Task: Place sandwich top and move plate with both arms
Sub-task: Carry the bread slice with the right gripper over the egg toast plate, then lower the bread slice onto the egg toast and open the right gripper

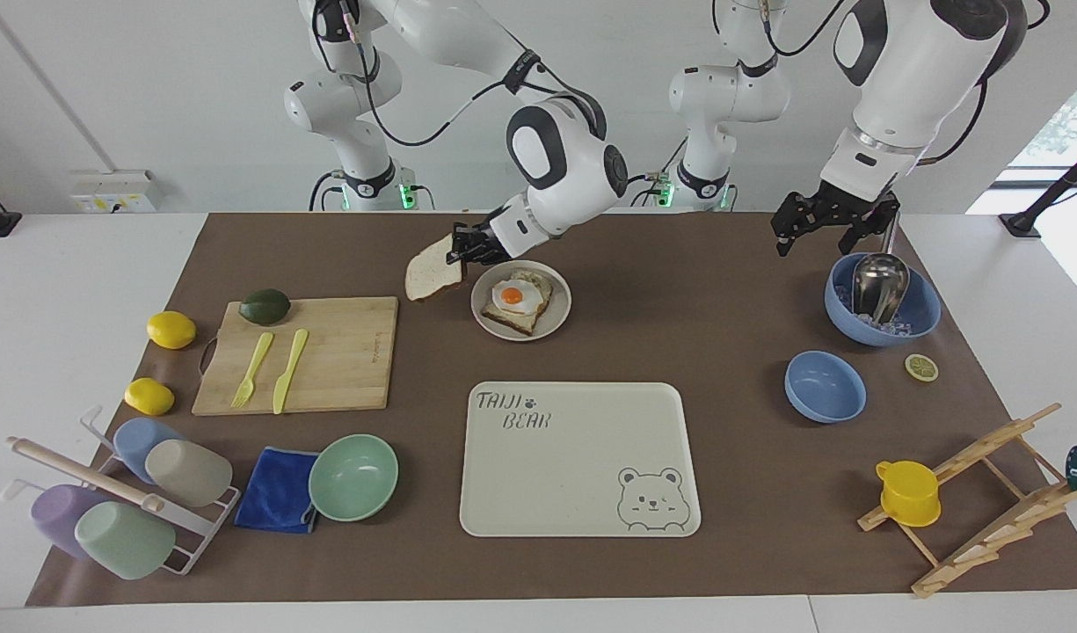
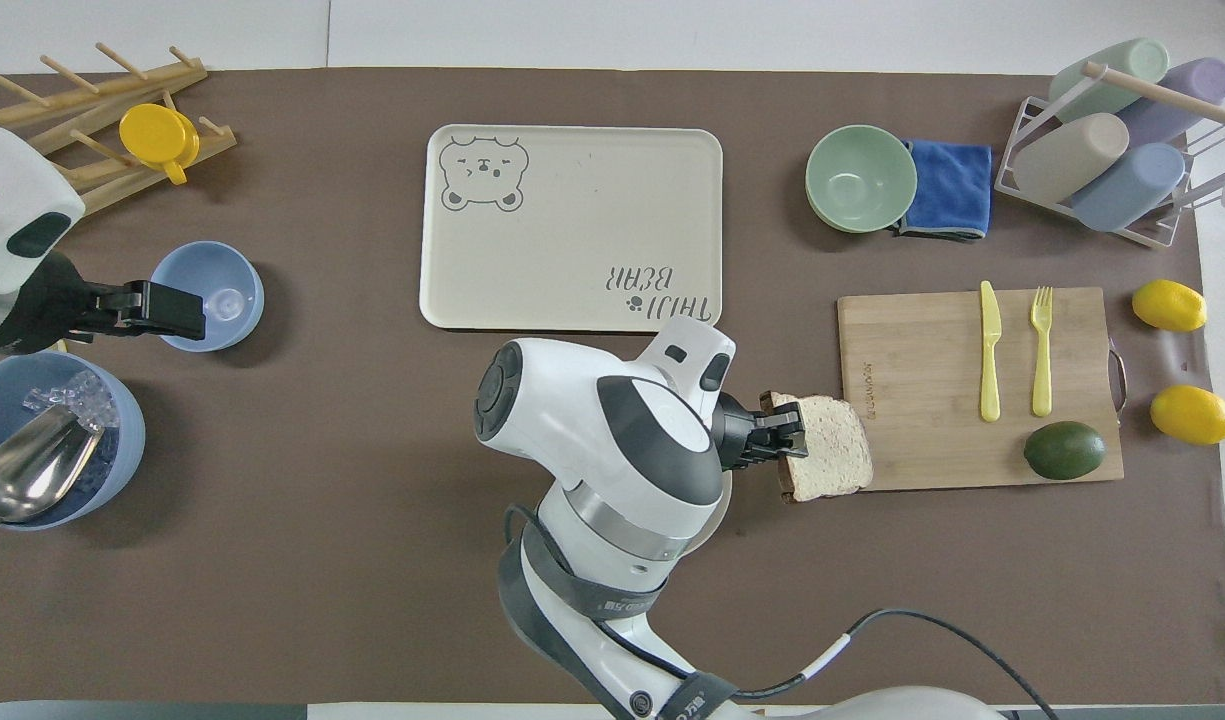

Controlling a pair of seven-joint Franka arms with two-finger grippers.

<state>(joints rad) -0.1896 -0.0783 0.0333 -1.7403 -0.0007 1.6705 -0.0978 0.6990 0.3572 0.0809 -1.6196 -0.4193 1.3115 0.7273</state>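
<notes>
Step in hand was carrying: right gripper pinched the sandwich top by one edge, slice tilted in the air just beside the plate, over bare mat betw. plate & cutting board. Egg toast sat on the plate, uncovered. Next move prob. needs the slice brought over the egg toast, levelled, lowered, then let go. Left gripper waited, fingers wide, near the blue bowls. Tray read "TAIJI BEAR".
</notes>
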